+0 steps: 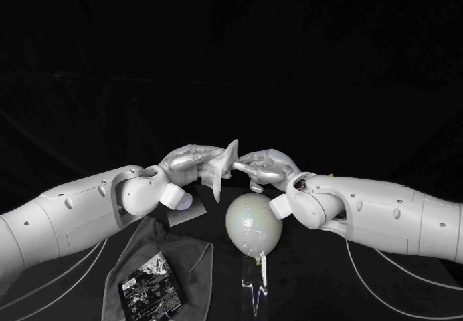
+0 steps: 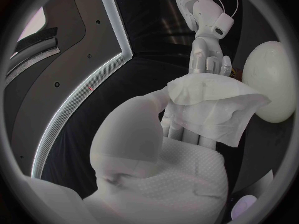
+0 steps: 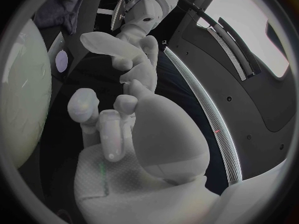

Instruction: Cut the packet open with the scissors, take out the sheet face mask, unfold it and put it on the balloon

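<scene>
Two silver hands meet over the middle of the black table [image 1: 366, 80], both on one white, partly folded sheet face mask [image 1: 220, 172]. The left hand [image 1: 191, 160] grips the sheet face mask from its own side. In the left wrist view its fingers [image 2: 181, 130] lie close together under the sheet, which drapes over them, thumb side bunched in. The right hand [image 1: 262, 167] comes in opposite, fingertips pinched on the far upper edge of the sheet face mask, with the other fingers curled in toward the palm. In the right wrist view its thumb [image 3: 82, 104] stands a little apart from the curled fingers.

The sheet face mask is off the table and stands roughly upright between the two hands, one corner sticking up above them. It is just above and slightly to the robot's left of the pale, egg-shaped balloon [image 1: 253, 224]. Whether its lower edge touches the balloon cannot be told.

The balloon stands on the table under the right hand, close to that wrist. The dark printed packet [image 1: 150, 284] lies flat on a grey cloth [image 1: 185, 255] under the left arm, well apart from both hands.
</scene>
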Robot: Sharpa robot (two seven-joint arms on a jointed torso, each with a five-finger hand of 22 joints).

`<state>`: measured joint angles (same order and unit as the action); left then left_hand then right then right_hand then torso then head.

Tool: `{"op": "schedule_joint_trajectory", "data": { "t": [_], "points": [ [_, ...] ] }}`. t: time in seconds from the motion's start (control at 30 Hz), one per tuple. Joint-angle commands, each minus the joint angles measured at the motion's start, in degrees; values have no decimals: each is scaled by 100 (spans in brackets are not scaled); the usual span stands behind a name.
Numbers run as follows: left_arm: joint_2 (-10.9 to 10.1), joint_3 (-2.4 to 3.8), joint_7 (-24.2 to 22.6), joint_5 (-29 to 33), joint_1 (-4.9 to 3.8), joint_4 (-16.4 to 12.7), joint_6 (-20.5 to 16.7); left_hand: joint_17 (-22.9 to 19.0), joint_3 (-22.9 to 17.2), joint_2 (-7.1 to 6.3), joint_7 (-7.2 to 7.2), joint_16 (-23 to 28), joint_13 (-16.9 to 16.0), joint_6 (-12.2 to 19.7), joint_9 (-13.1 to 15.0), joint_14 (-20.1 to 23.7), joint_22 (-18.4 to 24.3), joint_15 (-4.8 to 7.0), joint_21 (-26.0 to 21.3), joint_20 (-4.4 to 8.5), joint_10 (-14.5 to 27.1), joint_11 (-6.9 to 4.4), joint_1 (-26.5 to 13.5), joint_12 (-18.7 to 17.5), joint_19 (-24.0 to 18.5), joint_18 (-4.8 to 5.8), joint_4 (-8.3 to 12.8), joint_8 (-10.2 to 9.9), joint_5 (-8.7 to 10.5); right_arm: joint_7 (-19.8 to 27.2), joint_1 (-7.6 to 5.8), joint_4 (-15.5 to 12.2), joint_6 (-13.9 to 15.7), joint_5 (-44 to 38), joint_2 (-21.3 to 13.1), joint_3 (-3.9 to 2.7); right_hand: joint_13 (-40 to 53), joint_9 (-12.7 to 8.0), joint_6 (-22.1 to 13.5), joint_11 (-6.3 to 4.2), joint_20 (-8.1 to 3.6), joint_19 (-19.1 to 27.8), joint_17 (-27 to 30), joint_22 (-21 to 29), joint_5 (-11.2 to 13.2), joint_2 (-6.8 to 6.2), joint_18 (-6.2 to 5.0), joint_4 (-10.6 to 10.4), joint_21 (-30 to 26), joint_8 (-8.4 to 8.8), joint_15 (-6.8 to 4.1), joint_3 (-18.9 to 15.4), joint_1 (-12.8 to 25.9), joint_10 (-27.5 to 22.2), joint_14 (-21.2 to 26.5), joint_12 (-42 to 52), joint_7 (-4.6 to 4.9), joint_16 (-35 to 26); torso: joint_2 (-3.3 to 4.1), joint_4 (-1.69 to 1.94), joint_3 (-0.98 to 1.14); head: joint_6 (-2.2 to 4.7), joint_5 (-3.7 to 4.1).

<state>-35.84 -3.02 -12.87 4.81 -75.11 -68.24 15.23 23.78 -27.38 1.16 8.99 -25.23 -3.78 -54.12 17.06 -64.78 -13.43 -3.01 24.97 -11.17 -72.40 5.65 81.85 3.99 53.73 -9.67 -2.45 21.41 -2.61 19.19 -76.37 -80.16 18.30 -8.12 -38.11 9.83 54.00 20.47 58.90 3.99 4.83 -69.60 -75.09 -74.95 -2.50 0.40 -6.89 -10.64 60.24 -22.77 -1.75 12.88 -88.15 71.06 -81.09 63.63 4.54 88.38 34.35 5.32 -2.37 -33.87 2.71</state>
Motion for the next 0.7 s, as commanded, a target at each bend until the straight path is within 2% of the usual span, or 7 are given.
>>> {"op": "schedule_joint_trajectory", "data": {
  "t": [0.03,0.17,0.4,0.53,0.7],
  "points": [
    [2,6,-123,-53,-10,2,-109,5,-69,-60,8,0,-1,-46,20,59,-21,-2,57,-3,-57,1,-11,-27,-72,-38,16,29,-13,-95,-19,-57,-4,-216,-91,-16,945,144,-12,-352,-10,-24,-121,-686,-29,49,62,13,42,-78,-14,44,-27,424,-52,612,-34,28,-8,-4,-2,-3,-9],
    [1,6,-168,-138,-9,25,-240,35,-155,-113,29,-31,-7,-65,54,182,-59,-33,96,-22,-63,17,-41,-19,-163,-12,57,55,-14,-293,-92,-169,-112,-617,-245,-37,1173,184,-32,-355,-21,-10,-162,-682,-29,29,61,70,76,-160,-21,138,-11,523,-79,789,-33,35,-4,-1,0,9,-6],
    [8,5,-230,-348,-8,56,-499,94,-246,-153,30,-119,-9,-71,95,366,-109,-65,137,-54,-19,31,-99,-20,-316,28,95,84,-13,-737,-321,-368,-532,-1204,-459,-59,1308,230,-79,-349,-27,33,-163,-668,-29,-19,55,149,92,-257,-20,300,51,552,-82,883,-24,37,-7,-2,1,17,-7],
    [15,4,-233,-492,-7,66,-642,146,-297,-182,29,-204,-15,-76,129,536,-141,-92,154,-84,8,38,-145,-9,-456,65,127,111,-13,-1036,-545,-449,-800,-1499,-548,-68,1349,249,-99,-346,-26,56,-152,-659,-28,-46,49,181,90,-300,-19,375,97,561,-78,908,-20,36,-4,-1,-1,25,2],
    [20,3,-215,-604,-7,73,-721,225,-355,-205,30,-351,-22,-67,171,733,-189,-116,193,-110,41,48,-201,2,-594,92,170,141,-16,-1403,-801,-410,-1146,-1779,-577,-71,1377,260,-108,-346,-26,80,-138,-649,-29,-62,42,206,73,-324,-20,425,122,571,-71,925,-19,33,-2,-1,-3,32,2]
  ]
}}
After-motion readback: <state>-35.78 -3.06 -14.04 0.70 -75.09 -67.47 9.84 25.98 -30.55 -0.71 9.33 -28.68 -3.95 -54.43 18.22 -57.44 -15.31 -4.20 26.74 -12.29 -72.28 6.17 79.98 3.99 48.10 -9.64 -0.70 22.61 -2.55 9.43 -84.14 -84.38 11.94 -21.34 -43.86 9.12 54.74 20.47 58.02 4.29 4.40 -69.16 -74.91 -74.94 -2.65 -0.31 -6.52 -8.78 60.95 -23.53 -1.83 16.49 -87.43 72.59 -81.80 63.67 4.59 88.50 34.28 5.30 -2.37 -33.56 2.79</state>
